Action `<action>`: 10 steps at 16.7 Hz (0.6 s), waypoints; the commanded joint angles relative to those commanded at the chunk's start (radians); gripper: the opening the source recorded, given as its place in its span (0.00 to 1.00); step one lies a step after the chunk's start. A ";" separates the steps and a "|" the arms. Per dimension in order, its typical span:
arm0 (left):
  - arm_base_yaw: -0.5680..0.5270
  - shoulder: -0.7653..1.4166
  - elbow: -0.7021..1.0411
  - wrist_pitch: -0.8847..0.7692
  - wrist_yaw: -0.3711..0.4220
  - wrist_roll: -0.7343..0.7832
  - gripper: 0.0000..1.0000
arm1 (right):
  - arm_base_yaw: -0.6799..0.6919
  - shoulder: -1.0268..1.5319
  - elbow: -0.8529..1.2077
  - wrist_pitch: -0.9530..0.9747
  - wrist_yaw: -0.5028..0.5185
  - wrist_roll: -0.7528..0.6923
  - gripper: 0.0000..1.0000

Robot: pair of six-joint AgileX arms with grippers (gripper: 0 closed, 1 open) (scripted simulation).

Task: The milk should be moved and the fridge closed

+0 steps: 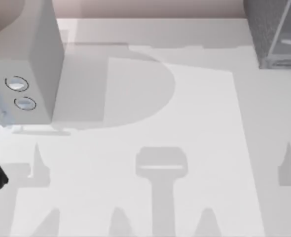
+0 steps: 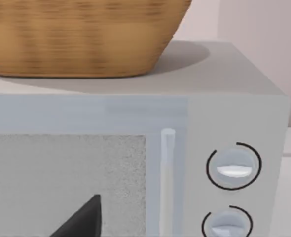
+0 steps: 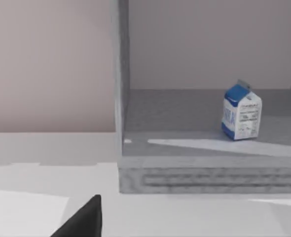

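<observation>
Milk [image 3: 241, 112] upright inside fridge [image 3: 185, 173], apart from right hand; grip state unclear.

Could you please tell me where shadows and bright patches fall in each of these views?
Top view: a pale sunlit patch crosses the table, with dark arm-shaped shadows along the near edge. Left wrist view: the basket casts a soft shadow on the microwave. Right wrist view: a bright wedge lies in front of the milk inside the fridge.

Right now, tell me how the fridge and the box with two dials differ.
The fridge is dark speckled grey, at the table's far right, open, with the milk inside. The dial box is pale smooth grey, at the far left, shut, with a wicker basket on top. Both are boxy cabinets.
</observation>
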 joint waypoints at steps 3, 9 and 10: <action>0.000 0.000 0.000 0.000 0.000 0.000 1.00 | 0.007 -0.026 -0.021 -0.010 0.001 0.000 1.00; 0.000 0.000 0.000 0.000 0.000 0.000 1.00 | 0.005 -0.049 0.003 -0.042 0.000 0.005 1.00; 0.000 0.000 0.000 0.000 0.000 0.000 1.00 | 0.005 -0.071 0.021 -0.075 0.001 0.007 1.00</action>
